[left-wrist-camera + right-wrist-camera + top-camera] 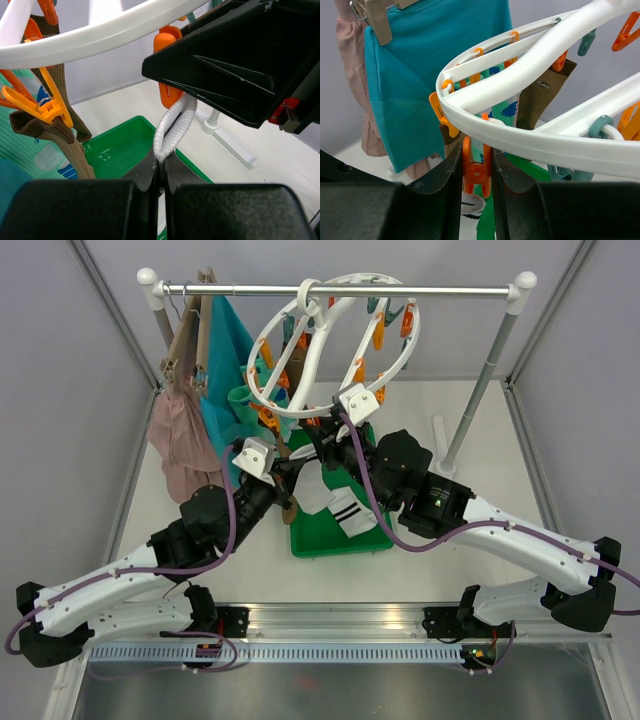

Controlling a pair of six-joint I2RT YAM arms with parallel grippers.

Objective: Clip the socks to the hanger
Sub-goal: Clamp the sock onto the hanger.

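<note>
You're clamping the left gripper (160, 176) flat shut on the cuff of a white sock (173, 125), just under the hanger (530, 142) rim. You're squeezing the right gripper (476, 167) on an orange peg (167, 55) hanging from that rim, fingers partly closed on either side of it. The sock's top edge is reaching up to that peg; whether it's in the peg's mouth, can't tell.

Progress, as a judgement: partway.
- Hanging clipped under the hanger: two brown socks (540, 95) (60, 137) and one mint-teal patterned sock (501, 111).
- One white sock is being clipped now.
- White fabric with black stripes (348, 512) is showing below the hanger over the green tray (335, 542); same sock or another, can't tell.

One hanger, two grippers; the orange and teal pegs are too many to count cleanly.
</note>
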